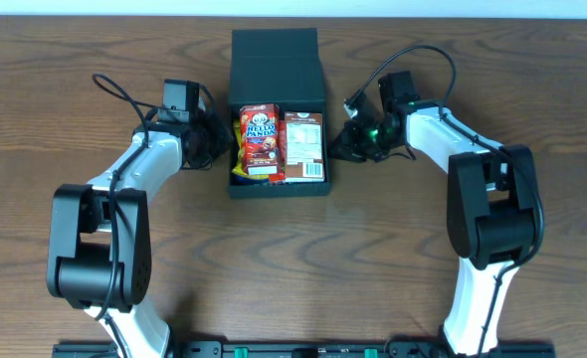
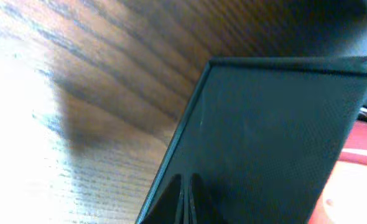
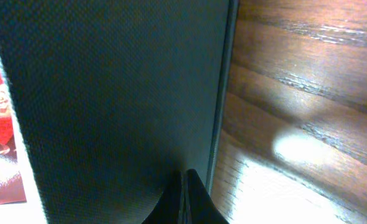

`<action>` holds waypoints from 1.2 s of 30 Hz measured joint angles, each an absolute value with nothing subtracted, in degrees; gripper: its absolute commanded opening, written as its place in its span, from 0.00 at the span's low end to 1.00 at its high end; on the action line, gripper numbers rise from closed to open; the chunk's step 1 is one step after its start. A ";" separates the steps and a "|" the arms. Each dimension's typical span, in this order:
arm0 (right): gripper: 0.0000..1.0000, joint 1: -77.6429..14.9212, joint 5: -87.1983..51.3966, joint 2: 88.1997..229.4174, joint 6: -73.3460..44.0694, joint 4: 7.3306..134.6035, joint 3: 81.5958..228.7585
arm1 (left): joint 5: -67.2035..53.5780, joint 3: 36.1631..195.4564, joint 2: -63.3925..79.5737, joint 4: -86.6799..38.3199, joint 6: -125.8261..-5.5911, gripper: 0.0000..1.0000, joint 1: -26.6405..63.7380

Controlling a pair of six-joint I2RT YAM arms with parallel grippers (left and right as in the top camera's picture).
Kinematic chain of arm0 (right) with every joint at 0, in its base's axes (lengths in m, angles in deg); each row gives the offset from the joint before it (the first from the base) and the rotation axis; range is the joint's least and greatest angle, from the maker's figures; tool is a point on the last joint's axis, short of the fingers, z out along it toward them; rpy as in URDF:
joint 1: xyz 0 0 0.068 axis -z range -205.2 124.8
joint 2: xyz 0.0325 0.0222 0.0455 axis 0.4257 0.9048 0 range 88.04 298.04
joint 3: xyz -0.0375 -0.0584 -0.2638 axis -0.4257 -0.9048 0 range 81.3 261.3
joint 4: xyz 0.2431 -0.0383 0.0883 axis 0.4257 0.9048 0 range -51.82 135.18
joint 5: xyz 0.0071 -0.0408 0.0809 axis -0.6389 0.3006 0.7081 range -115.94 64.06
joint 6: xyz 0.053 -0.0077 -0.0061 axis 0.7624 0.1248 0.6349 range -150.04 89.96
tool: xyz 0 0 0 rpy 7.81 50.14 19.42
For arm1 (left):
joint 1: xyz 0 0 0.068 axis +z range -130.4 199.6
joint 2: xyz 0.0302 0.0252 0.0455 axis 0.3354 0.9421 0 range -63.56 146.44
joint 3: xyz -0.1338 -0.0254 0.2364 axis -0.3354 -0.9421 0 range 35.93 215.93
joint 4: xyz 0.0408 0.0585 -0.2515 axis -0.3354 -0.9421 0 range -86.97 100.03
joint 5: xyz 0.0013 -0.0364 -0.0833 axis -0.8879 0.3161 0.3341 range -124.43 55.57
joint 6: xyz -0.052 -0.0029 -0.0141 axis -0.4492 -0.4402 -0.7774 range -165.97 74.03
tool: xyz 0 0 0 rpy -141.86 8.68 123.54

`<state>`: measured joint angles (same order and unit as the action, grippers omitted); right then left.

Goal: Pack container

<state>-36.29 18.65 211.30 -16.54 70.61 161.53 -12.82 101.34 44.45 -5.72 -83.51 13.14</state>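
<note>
The black container [image 1: 279, 189] stands open at the table's middle, its flap lid [image 1: 276, 65] laid back on the far side. Inside lie a red Hello Panda packet [image 1: 260, 139] and a brown-red snack box [image 1: 304, 144] side by side. My left gripper [image 1: 219, 144] is shut, its tips [image 2: 186, 177] against the container's left outer wall [image 2: 270, 124]. My right gripper [image 1: 335, 147] is shut, its tips [image 3: 185, 173] against the right outer wall [image 3: 109, 93]. Neither holds anything. A red packet edge shows in the left wrist view [image 2: 357, 155] and in the right wrist view [image 3: 0, 124].
A yellow packet edge [image 1: 242, 159] peeks out beside the Hello Panda packet. Brown wooden table [image 1: 293, 268] lies all around. Both arms' cables loop above the table near the container's far corners.
</note>
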 measured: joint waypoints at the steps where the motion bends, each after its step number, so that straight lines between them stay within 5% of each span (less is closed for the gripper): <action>1: 0.02 -36.29 18.68 211.30 -16.71 70.69 161.53 | -12.56 101.34 44.45 -5.92 -83.51 0.06 13.16; 25: 0.02 -36.31 19.27 211.30 -22.09 81.25 161.55 | -9.50 102.19 44.45 -17.98 -83.51 0.06 12.72; 36: 0.02 -36.92 11.05 210.80 -22.53 83.87 166.14 | -9.35 102.26 43.18 -11.93 -83.45 0.06 14.87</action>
<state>-36.92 11.05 210.80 -22.53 83.87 166.14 -9.35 102.26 43.18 -11.93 -83.45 14.87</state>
